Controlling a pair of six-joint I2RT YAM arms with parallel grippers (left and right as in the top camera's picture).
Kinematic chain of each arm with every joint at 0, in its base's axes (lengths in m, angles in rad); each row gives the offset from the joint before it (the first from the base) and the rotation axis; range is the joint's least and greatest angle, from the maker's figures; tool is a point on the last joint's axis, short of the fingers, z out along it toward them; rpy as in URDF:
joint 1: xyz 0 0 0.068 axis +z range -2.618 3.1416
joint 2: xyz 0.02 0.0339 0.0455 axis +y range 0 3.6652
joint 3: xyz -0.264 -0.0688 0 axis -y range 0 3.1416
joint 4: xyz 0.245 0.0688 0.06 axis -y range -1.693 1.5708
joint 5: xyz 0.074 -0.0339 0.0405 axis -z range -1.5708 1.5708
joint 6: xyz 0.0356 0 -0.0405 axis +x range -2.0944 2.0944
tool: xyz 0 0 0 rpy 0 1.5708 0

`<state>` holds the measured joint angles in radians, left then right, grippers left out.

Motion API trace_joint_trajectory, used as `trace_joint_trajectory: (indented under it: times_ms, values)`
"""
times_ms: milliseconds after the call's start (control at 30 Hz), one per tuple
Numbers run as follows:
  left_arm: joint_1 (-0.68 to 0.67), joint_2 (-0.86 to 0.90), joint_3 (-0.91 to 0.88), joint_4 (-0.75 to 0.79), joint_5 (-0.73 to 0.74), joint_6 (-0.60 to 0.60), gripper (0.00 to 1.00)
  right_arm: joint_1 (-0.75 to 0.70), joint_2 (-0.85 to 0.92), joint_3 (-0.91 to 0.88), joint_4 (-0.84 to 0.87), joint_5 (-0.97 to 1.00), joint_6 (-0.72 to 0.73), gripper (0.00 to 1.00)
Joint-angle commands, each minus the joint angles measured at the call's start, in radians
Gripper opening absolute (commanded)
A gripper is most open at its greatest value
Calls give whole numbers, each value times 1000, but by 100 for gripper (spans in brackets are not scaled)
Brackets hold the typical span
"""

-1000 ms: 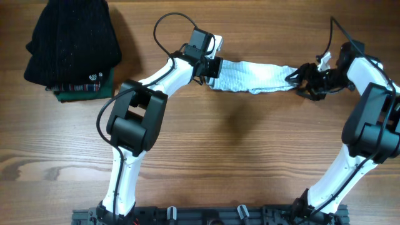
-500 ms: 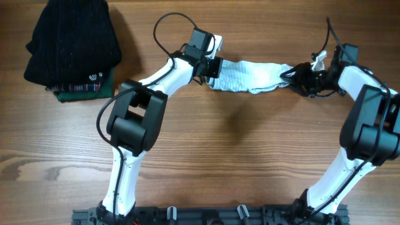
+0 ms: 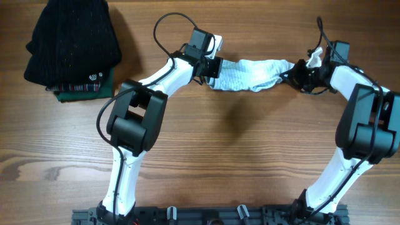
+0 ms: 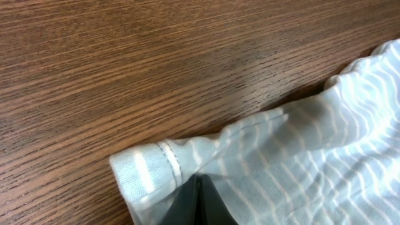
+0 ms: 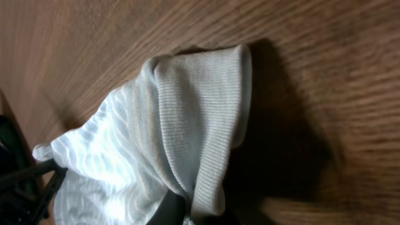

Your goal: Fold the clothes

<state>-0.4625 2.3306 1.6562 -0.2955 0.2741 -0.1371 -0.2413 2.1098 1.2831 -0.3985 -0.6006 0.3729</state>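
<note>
Now the clothes (image 3: 250,75) lie in a strip on the counter (image 3: 237,150), between the two arms. The left end effector (image 3: 211,67) is closed tight on one end, and the right end effector (image 3: 300,74) is closed tight on the other end.

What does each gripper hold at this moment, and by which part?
Both hold the small striped garment: the left gripper is shut on one end, at the seamed hem; the right gripper on the opposite end, at the ribbed band.
</note>
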Motion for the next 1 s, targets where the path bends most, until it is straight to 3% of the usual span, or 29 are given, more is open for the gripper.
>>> trace_joint_trajectory:
  times_ms: [0, 433, 967]
  values:
    - [3, 47, -52, -37, -79, -5, 4, 2, 52, -1, -4, 123, -59, 4]
    - [3, 47, -52, -35, -86, -5, 4, 50, -100, 48, -144, 68, -197, 4]
    - [3, 47, -52, -32, -85, -5, 4, 316, -166, 48, -189, 134, -242, 4]
